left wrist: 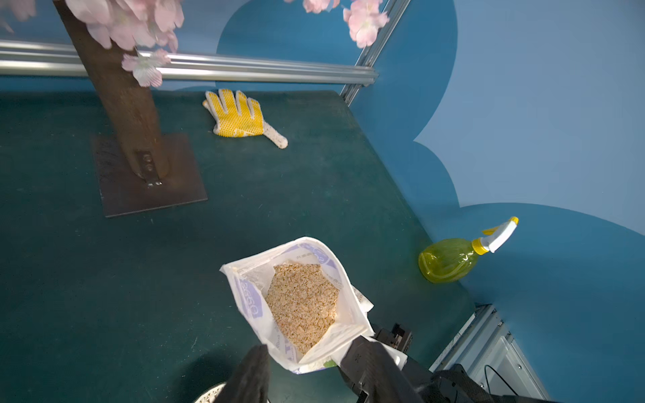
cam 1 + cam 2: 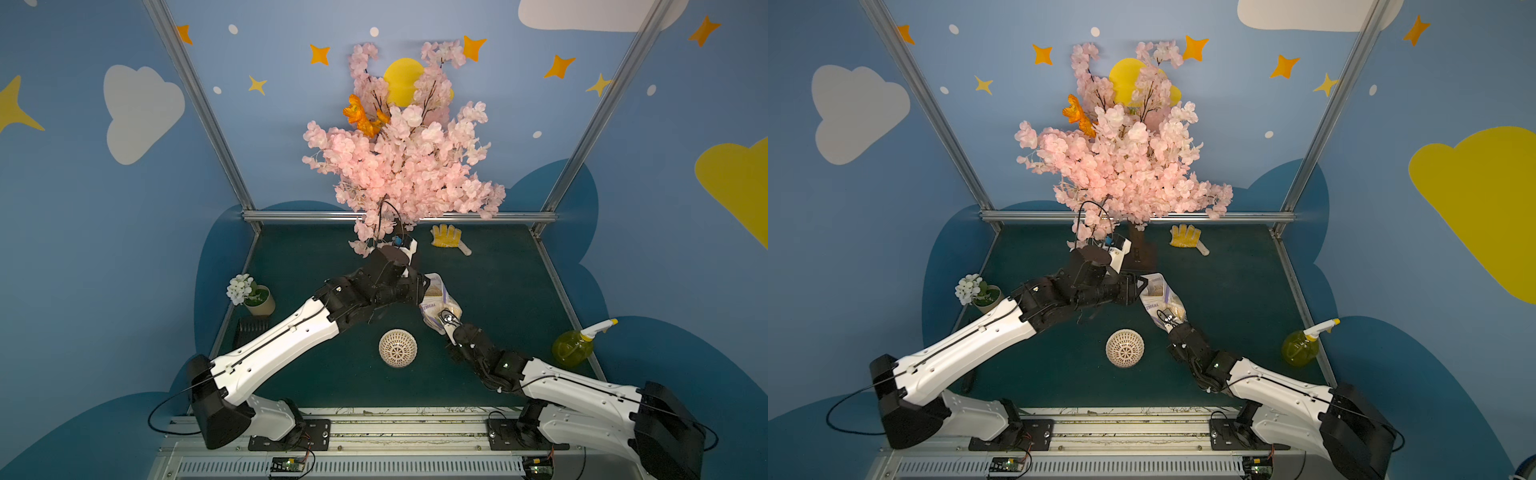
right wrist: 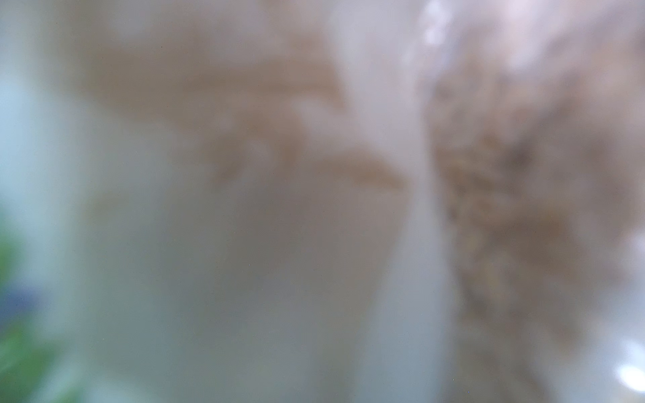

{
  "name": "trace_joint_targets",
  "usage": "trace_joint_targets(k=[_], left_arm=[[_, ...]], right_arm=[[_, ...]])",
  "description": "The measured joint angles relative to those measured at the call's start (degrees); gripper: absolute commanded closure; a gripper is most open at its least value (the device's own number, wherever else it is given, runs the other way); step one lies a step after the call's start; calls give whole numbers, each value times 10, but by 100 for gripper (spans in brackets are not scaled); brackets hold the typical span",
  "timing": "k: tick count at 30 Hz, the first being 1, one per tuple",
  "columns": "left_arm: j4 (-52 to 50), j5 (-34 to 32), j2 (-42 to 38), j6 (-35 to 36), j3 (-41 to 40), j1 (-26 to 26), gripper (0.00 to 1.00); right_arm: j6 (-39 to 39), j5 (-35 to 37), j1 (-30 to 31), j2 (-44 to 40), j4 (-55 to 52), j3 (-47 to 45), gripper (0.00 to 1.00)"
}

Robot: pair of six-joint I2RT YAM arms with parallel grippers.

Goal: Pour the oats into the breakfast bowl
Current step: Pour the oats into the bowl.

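Note:
The oats [image 1: 303, 303] are pale flakes in a soft white bag with purple print [image 2: 436, 297] [image 2: 1158, 293], held up with its mouth open. My left gripper [image 1: 310, 366] is open, its black fingers [image 1: 251, 373] standing apart on either side of the bag's top corner. My right gripper [image 2: 446, 321] [image 2: 1168, 318] is shut on the bag's lower part; the right wrist view is only a blur of bag against the lens. The breakfast bowl [image 2: 397, 348] [image 2: 1124, 348], cream-white lattice, sits on the green mat in front of and left of the bag, between the arms.
A pink blossom tree [image 2: 399, 166] on a brown base plate [image 1: 150, 181] stands behind the left gripper. A yellow glove [image 2: 446, 237] lies at the back, a yellow-green spray bottle [image 2: 571, 347] at the right edge, and a flower pot [image 2: 257, 301] at the left.

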Motion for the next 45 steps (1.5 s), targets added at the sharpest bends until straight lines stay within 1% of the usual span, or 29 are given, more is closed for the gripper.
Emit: trace_joint_targets(k=[4,10,12,16,20,25,36,42,45], left_arm=[[22,-9,-68,0,-49,1,47],[33,-20,-143,-1,-120,16,47],[30,-21,-162,-1,-132,19,48],[33,-15,-214,-1,-153,21,44],[38,-14,-254,-2,-177,21,44],[49,-3,-260,-23,-213,21,44],[87,25,-252,-82,-306,21,42],[111,30,-244,-113,-345,21,41],[119,31,-243,-129,-365,21,39]], right_arm=[[-27,15,25,-24,-65,36,100],[-90,31,62,-68,-113,76,100],[-108,38,75,-80,-134,86,100],[-139,49,93,-103,-189,116,100],[-169,63,96,-110,-243,151,100],[-201,77,96,-119,-294,169,100],[-235,75,97,-123,-429,174,100],[-255,75,99,-120,-462,174,100],[-264,76,106,-113,-469,174,100]])
